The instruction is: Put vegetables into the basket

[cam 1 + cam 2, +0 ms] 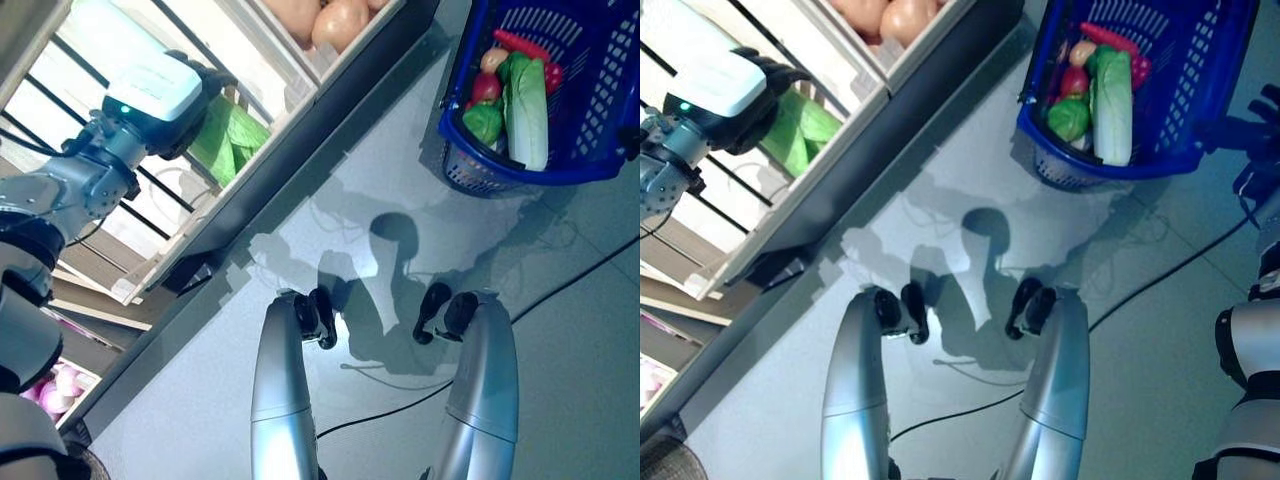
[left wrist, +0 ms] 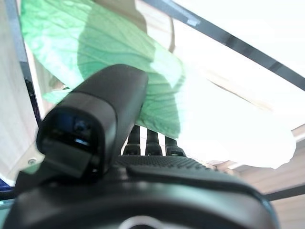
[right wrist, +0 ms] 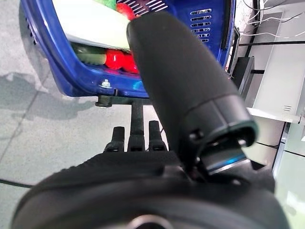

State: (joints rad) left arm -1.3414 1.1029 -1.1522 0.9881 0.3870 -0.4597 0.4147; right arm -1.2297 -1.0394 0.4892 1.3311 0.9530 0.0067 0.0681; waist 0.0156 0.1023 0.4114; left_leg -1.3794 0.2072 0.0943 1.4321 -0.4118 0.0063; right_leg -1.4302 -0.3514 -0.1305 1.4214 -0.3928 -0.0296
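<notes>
Left robot hand (image 2: 95,138) reaches a leafy green (image 1: 228,140) (grip hidden); right robot hand (image 3: 157,143) is open near the basket (image 1: 590,150).

basket (image 1: 480,175): cut by edge | left robot hand (image 1: 195,85) fingertips: behind cabbage (image 1: 228,140)

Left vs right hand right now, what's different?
The left hand reaches into the white shelf at the green leafy vegetable; the right hand is open near the blue plastic basket. The left holds nothing clearly; the right is empty. Both are dark.
</notes>
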